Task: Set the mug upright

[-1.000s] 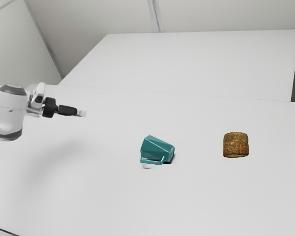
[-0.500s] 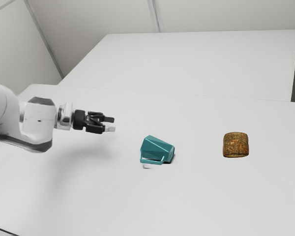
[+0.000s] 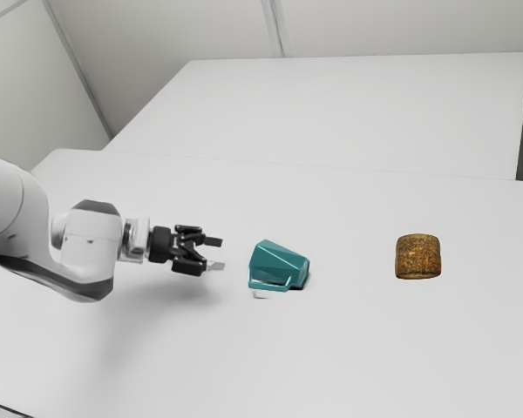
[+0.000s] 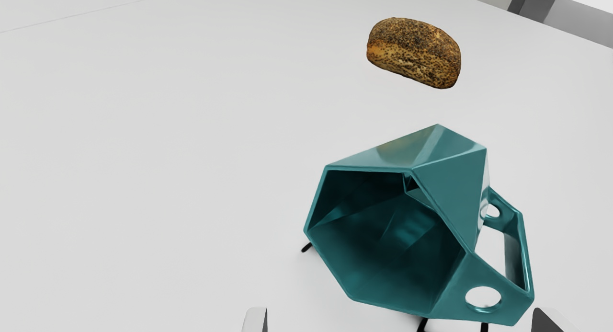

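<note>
My gripper is open at the exterior view's left of the mug, a short gap away, with nothing between its fingers. The teal faceted mug lies on its side, its mouth toward the gripper and its handle on the side nearer the exterior camera. In the wrist view the open gripper has its fingertips wide apart, and the mug lies beyond them, with its dark inside and its handle in sight.
A seeded brown bread roll rests on the white table, past the mug toward the exterior view's right. In the wrist view the bread roll lies beyond the mug.
My hand has moved toward the exterior view's right and closer to the mug, and it has turned so that both fingers show apart. The mug and bread roll have stayed put.
</note>
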`<state>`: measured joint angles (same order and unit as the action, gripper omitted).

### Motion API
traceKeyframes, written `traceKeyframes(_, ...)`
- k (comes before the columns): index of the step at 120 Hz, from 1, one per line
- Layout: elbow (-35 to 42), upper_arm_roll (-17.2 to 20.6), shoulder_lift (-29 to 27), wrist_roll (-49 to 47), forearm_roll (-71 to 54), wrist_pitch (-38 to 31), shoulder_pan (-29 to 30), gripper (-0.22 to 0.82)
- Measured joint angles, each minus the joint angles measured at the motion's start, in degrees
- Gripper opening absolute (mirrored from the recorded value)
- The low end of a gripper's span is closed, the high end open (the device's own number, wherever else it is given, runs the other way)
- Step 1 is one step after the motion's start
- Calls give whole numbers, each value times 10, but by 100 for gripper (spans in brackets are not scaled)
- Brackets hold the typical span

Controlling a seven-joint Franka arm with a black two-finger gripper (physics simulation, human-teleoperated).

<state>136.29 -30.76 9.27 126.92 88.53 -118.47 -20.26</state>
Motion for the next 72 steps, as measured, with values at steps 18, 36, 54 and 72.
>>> traceKeyframes(18,-1,1,12,22,43,-2,-31,60)
traceKeyframes(36,-1,8,18,40,77,-4,-50,60)
traceKeyframes(54,2,23,20,54,99,-7,-54,60)
traceKeyframes(72,2,31,32,64,118,-8,-58,60)
